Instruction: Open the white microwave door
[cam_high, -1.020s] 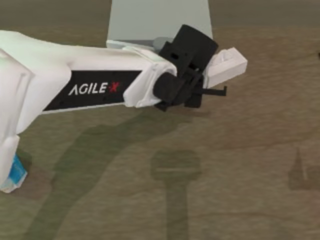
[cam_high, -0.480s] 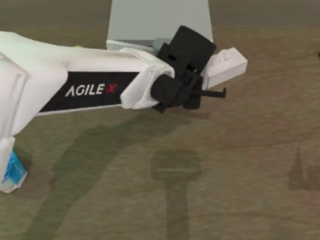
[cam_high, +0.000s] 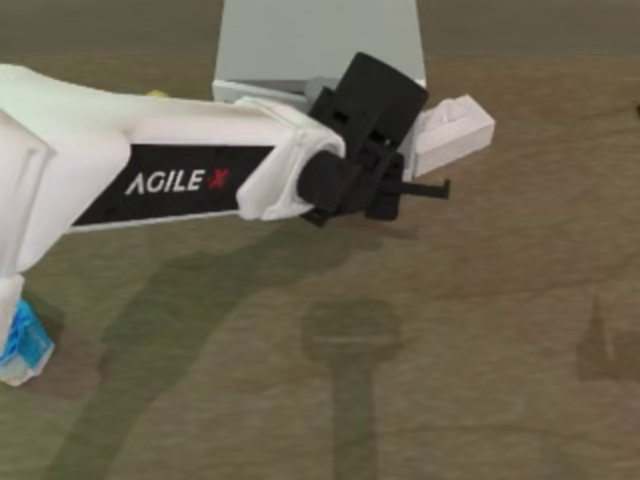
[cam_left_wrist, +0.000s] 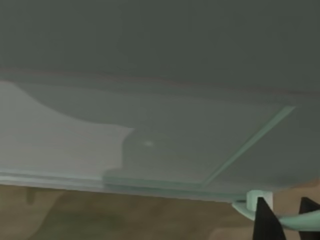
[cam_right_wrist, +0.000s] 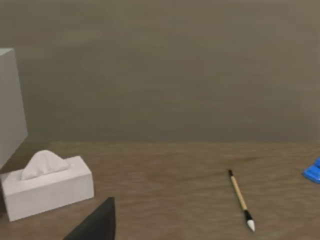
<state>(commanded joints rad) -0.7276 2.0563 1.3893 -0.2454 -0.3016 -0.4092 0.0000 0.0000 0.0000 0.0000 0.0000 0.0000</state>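
L gripper (cam_high: 420, 187) is at the front of the white microwave (cam_high: 320, 40), reaching in from 9 o'clock toward 12 in the top view. In the L wrist view its fingertips (cam_left_wrist: 265, 222) sit either side of the handle bar (cam_left_wrist: 260, 196) with only a narrow gap, so it looks clamped on the bar. Actual contact is hard to confirm.

The microwave door (cam_left_wrist: 175, 135) fills that view just beyond the tips. Its grey window faces the cam.

Progress (my read): reach and grasp are done. The top view shows no panel swung out from the body, so the door is shut or barely cracked. Nearly the whole pull is left, i.e. swinging the door out on its hinge.

R gripper (cam_right_wrist: 95, 225) is parked off to the side and out of the top view. Can't tell its state.

Surface, near to far: brown wood-grain table (cam_high: 480, 350) carries arm shadows at 6 o'clock. A blue item (cam_high: 20, 345) lies at approx 8 o'clock by the edge. A tissue box (cam_high: 455, 128) sits just beside the microwave at approx 1 o'clock. A pen (cam_right_wrist: 240, 200) shows in the R wrist view only. Behind it all is a plain dull grey-brown backdrop (cam_right_wrist: 175, 65).
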